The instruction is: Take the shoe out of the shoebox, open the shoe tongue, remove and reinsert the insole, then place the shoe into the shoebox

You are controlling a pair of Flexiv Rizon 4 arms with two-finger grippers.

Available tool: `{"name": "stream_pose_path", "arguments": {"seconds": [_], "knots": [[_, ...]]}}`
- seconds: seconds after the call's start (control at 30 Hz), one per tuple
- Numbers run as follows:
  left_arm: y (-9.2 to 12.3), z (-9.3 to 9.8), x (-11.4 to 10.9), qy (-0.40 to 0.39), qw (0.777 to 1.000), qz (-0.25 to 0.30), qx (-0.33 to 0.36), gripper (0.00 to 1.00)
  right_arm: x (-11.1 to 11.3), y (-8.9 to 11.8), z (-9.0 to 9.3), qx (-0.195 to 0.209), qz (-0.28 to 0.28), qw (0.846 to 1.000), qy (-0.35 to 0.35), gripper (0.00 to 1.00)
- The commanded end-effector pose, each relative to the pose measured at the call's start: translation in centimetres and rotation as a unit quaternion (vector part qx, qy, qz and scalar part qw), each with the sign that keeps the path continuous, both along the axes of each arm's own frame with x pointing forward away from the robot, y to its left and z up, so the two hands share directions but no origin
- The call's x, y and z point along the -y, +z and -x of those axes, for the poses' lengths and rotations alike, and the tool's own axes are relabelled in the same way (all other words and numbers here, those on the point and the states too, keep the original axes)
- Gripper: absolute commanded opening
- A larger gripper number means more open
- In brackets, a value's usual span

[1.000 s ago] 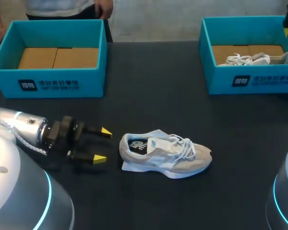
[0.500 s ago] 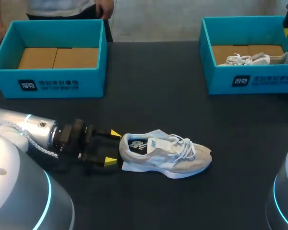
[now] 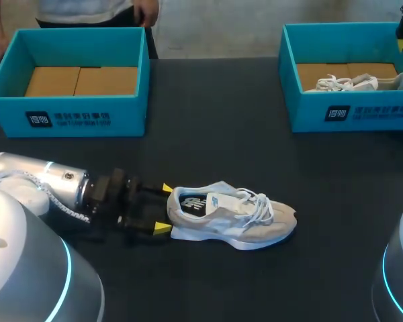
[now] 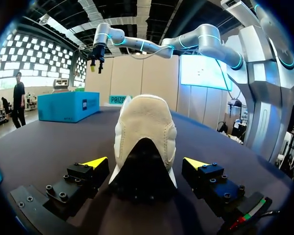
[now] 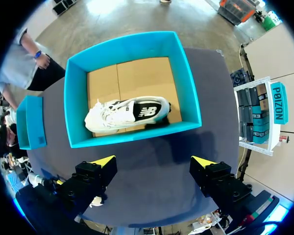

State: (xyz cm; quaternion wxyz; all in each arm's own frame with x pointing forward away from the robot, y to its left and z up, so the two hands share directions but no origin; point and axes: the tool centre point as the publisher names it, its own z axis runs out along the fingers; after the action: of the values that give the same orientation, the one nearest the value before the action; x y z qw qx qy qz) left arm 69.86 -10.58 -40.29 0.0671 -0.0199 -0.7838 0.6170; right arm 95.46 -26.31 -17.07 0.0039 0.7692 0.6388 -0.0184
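Shoe [image 3: 232, 218]: out of the box. It sits upright on its sole on the dark table [image 3: 215, 121], near your front edge and a little right of centre. The heel points to your left arm and the toe to your right. Laces are tied loosely and the dark insole shows in the opening.

Your left claw [image 3: 164, 208]: low over the table at the heel end, fingers spread. In the left wrist view the left claw [image 4: 146, 163] has the heel [image 4: 144, 147] between its two yellow tips, one on each side. A small gap shows on both sides, so it has no grip on the heel.

Your right claw [image 5: 153, 161]: hangs high over the right shoebox [image 5: 132, 134], fingers spread and holding nothing. From the head view only its dark tip shows at the far right corner.

Right shoebox [image 3: 349, 114]: teal, at the far right of the table. A second shoe [image 3: 356, 82] sits upright on the cardboard floor.

Left shoebox [image 3: 74, 111]: teal, at the far left. Only its cardboard floor shows inside, and it stands well apart from the shoe.
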Motion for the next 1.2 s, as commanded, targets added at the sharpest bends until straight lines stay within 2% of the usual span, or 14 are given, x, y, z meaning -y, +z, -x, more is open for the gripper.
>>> {"name": "stream_pose_path", "arguments": {"seconds": [0.03,0.53,1.07,1.2], "knots": [[-0.3,-0.1,0.7,0.000,1.000,-0.001,0.000,1.00,0.0,0.0,0.1,0.001,0.001,1.000,0.000,1.00],[-0.8,-0.2,2.1,-0.013,1.000,-0.008,0.008,1.00,0.0,0.0,0.1,0.001,0.001,1.000,0.000,1.00],[-0.9,-0.5,2.5,-0.012,1.000,-0.004,0.013,1.00,0.0,0.0,0.1,0.001,0.001,1.000,0.000,1.00],[-0.8,-0.1,2.6,-0.017,1.000,0.000,0.010,1.00,0.0,0.0,0.1,0.001,0.001,1.000,0.000,1.00]]}}
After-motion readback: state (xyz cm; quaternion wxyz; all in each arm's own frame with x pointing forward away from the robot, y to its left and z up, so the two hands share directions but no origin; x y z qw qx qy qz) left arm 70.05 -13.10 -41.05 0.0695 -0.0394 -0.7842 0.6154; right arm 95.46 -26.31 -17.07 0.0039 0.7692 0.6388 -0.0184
